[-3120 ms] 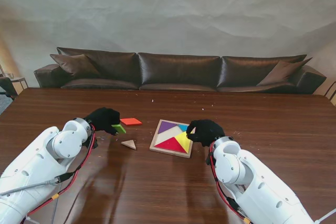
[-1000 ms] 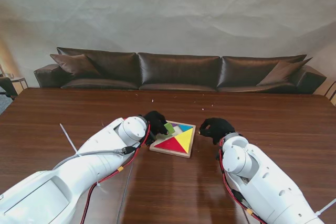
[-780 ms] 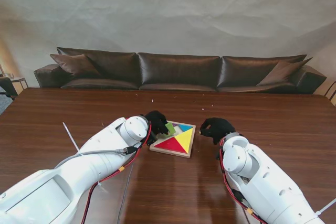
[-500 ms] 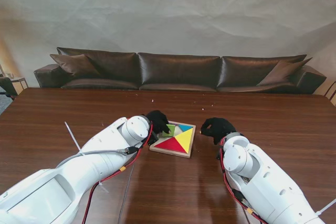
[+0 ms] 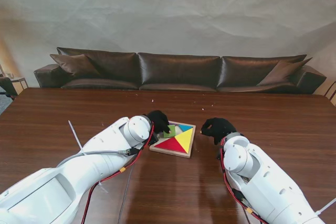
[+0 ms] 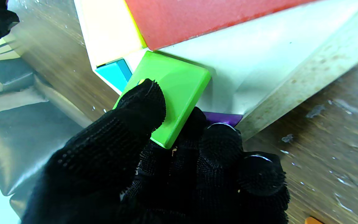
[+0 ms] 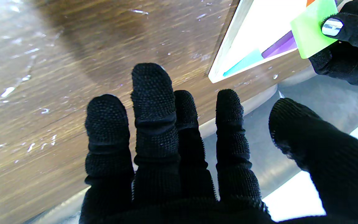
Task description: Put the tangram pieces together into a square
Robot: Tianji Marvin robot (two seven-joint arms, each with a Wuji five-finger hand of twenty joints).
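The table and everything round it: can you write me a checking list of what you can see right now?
Surface: brown wooden table, with pale specks on it.
Job's things: puzzle tray holding red, yellow, blue and purple pieces; green piece tilted over the tray.
Clutter: nothing seen beyond the specks.
Hands: left hand pinches the green piece; right hand beside the tray, fingers apart, holding nothing.
Cables: red and black cables along both arms.
Surroundings: dark sofa, pale wall.

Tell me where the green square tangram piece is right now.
In the stand's view, the green square piece is pinched in the left hand, tilted over the wooden tray's left part, beside the cyan piece.
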